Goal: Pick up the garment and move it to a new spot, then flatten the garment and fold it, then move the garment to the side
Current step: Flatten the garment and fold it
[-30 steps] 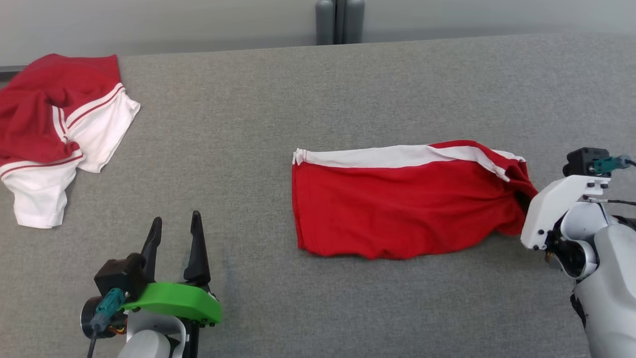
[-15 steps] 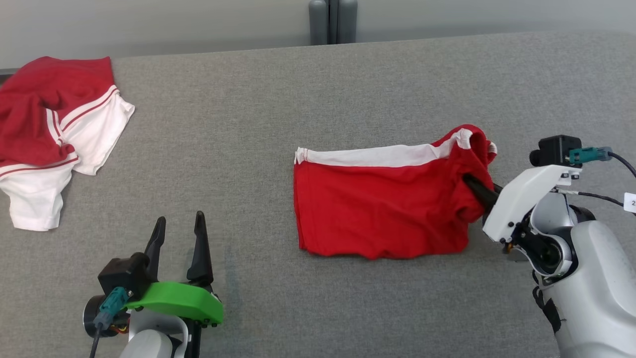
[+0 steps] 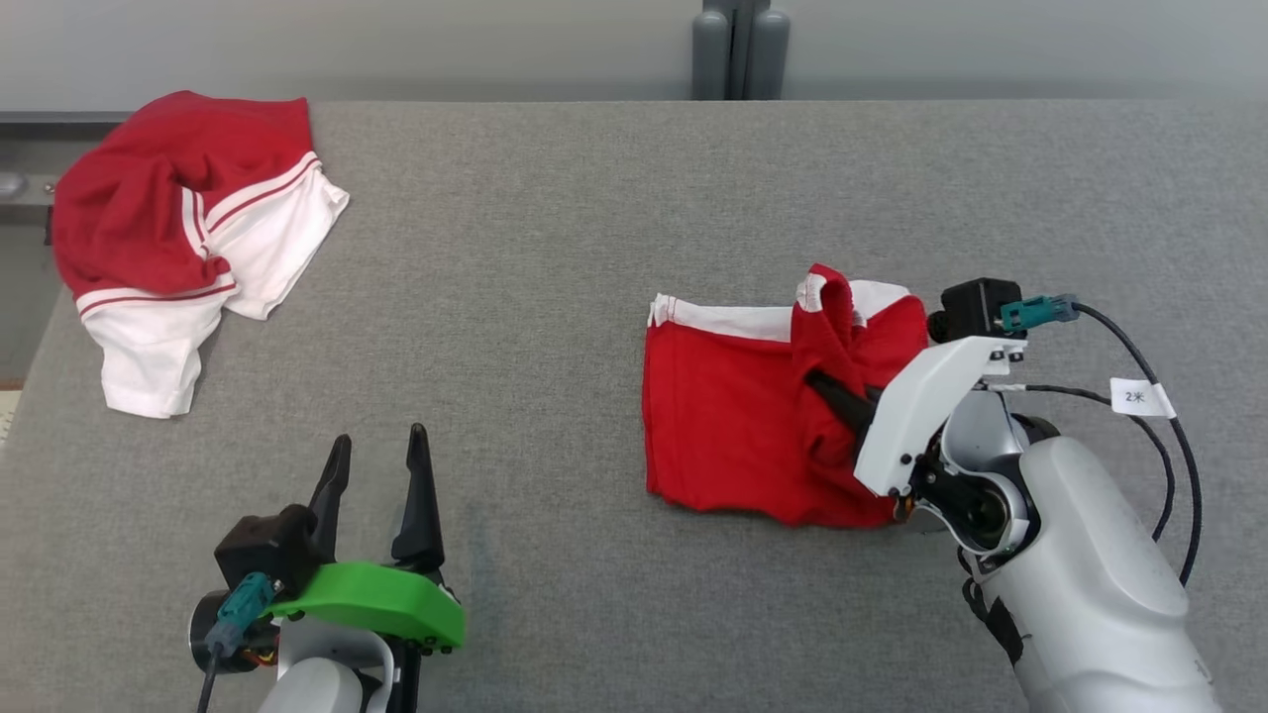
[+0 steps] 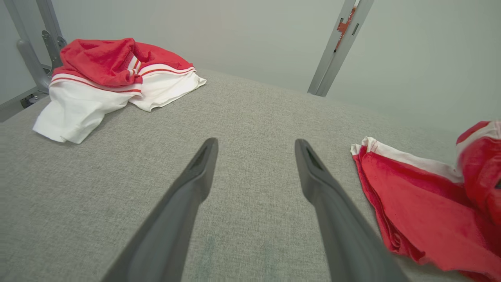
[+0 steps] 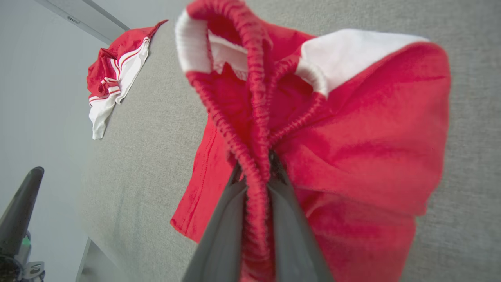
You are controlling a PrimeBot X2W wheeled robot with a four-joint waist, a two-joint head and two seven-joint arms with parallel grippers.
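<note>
Two tools: right tool [image 3: 824,386] clamps red garment [image 3: 723,416] waistband, bunched over grey counter [image 3: 555,297]; left tool [image 3: 379,438] gapes, empty.

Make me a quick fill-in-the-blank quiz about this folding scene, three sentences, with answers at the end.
1. The right gripper pinches the red shorts by their elastic ____.
2. The left gripper stands ____, holding nothing.
3. The crumpled red-and-white garment lies at the grey table's far ____ corner.
Answers: waistband; open; left.
</note>
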